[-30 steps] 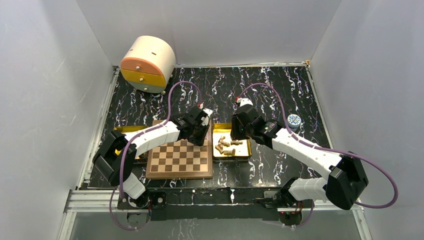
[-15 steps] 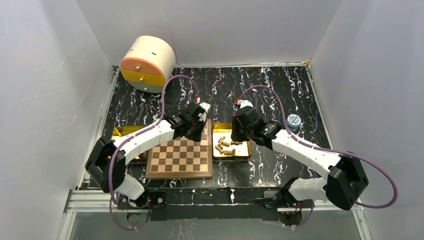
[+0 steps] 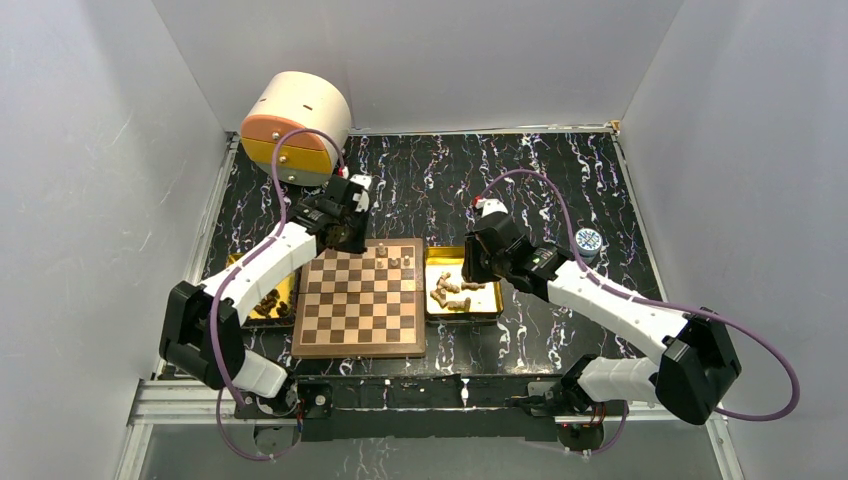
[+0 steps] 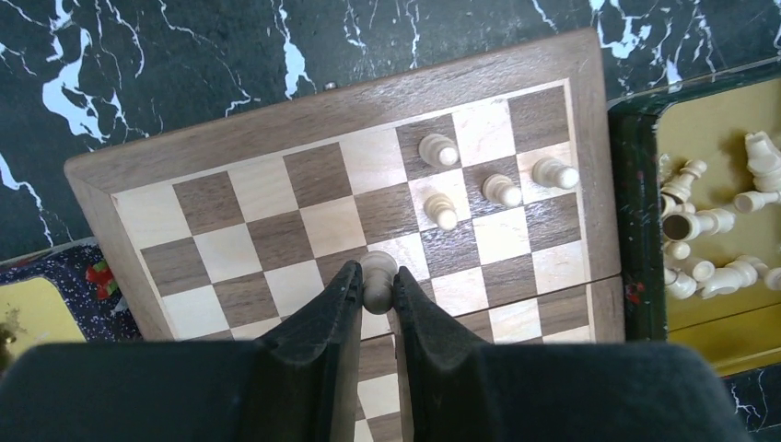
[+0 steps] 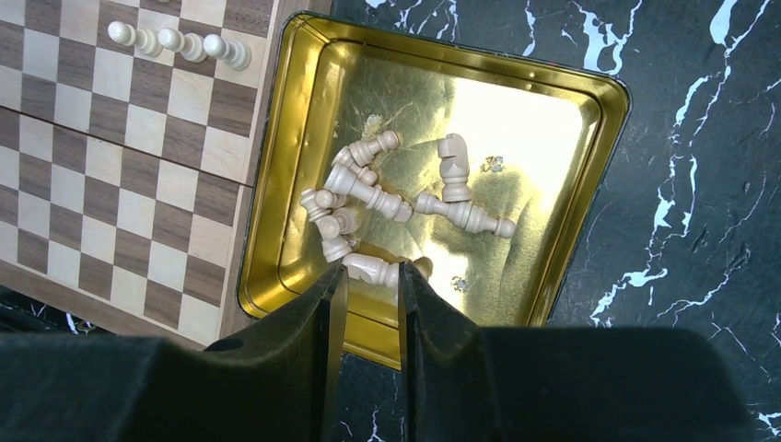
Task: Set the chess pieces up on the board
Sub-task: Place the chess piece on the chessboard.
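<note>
Left fingers [image 4: 353,287] clamp one pale chess piece [image 4: 378,273] over the board [image 4: 322,115], near four standing pieces [image 4: 502,190]. Right fingers [image 5: 336,299] narrowly parted, empty, above gold tray [image 5: 543,120]. Risk: off-centre release could topple it into neighbours

Bright, even light; glare on gold tray [image 5: 516,110]

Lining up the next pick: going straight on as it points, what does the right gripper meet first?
The right gripper would first meet a chess piece lying in the gold tray; depth unclear.
</note>
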